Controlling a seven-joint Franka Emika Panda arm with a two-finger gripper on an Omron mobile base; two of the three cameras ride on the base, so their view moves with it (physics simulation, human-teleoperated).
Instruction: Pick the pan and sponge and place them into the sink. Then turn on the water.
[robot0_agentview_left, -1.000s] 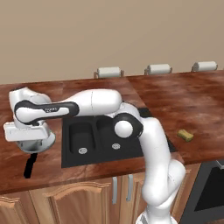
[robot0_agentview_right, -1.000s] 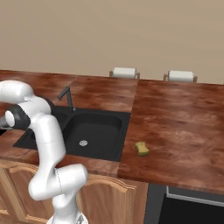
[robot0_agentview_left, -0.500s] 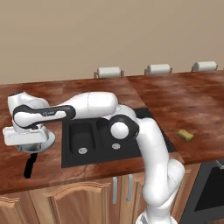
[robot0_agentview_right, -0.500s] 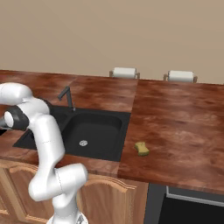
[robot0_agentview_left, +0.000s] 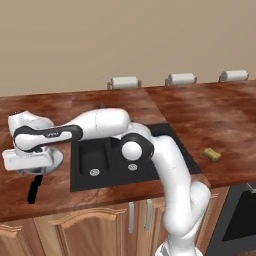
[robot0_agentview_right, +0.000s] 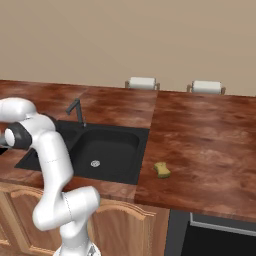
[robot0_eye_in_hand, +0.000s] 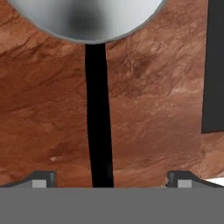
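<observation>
Gripper wide, straddling pan handle near tabletop front edge; off-centre closing risks pan swinging, missing sink.

A plain beige wall is seen behind the kitchen run, without windows. The tabletop is finished in reddish-brown marbled stone, and a straight seam is noted across it to the right of the basin cut-out. Three stools with white padded backs are ranged behind the back edge. Wooden cabinet doors with arched panels and silver bar handles are fitted beneath. A dark appliance front is set under the tabletop at the right. Lighting is even and soft.
</observation>
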